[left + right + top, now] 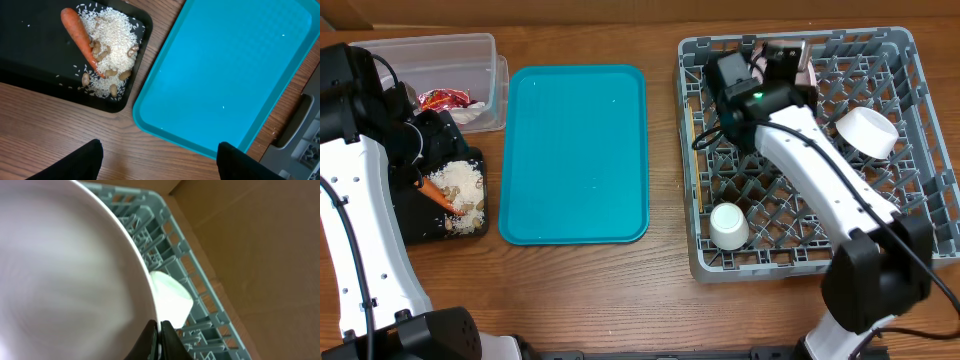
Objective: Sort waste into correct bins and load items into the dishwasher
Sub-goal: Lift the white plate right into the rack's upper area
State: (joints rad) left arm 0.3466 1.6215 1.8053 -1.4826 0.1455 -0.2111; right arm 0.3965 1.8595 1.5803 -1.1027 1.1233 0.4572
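My right gripper is shut on the rim of a pale-pink bowl, held on edge at the back of the grey dishwasher rack. Inside the rack lie a white bowl and a small white cup. My left gripper is open and empty above the wood between the black tray and the teal tray. The black tray holds a carrot, rice and nut shells. In the clear tub sit a red wrapper and a white tissue.
The flat teal tray lies bare between the bins and the rack. The left arm rises over the black tray's left side. A brown cardboard wall stands behind the rack.
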